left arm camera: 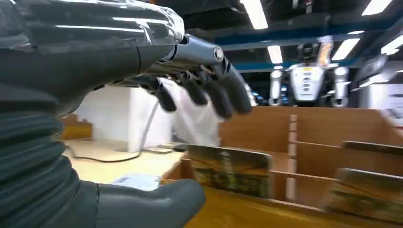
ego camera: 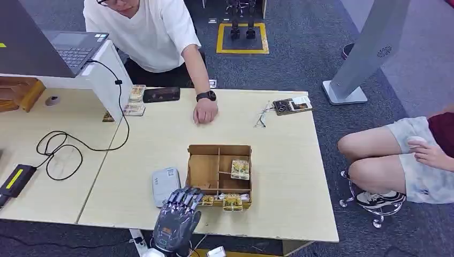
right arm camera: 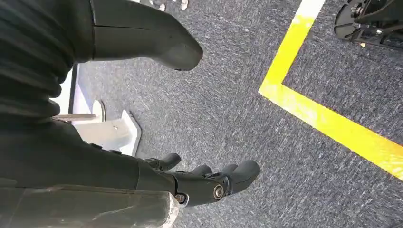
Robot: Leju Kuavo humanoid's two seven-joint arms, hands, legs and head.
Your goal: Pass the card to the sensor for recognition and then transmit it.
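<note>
Stood near the front edge of the desk (ego camera: 278, 160): a wooden box (ego camera: 203, 171) with dividers, taken here as the landmark. Held several cards: one card (ego camera: 240, 169) lying in a right-hand compartment, more cards (ego camera: 232, 202) upright along the box's front row. Lay just left of the box: a pale grey sensor (ego camera: 165, 184), flat on the desk.

Hovered at the box's front left corner: the left robot hand (ego camera: 179, 214), fingers spread and slightly curled, grasping nothing, fingertips (ego camera: 188, 194) reaching over the front wall near the leftmost card. Showed the same from the left wrist view: the left robot hand (left arm camera: 157, 109) released, thumb low, dark fingers above, with an upright card (left arm camera: 230, 171) between them but untouched (blurred, so its print could not be read).

Hung well away from the box: the right robot hand (right arm camera: 190, 183), over grey carpet (right arm camera: 237, 95) marked with a yellow line (right arm camera: 332, 128), fingers loosely curled yet apart, nothing in them.

Sat behind the box at the desk's far edge: a person in a white shirt, one hand (ego camera: 205, 111) resting on the desk, a black watch at the wrist. Lay far left of the box: a dark phone (ego camera: 161, 95), a laptop (ego camera: 59, 48) on a white stand, and a looping black cable (ego camera: 64, 147). Sat to the right of the box, off the desk: a second person on a stool.
</note>
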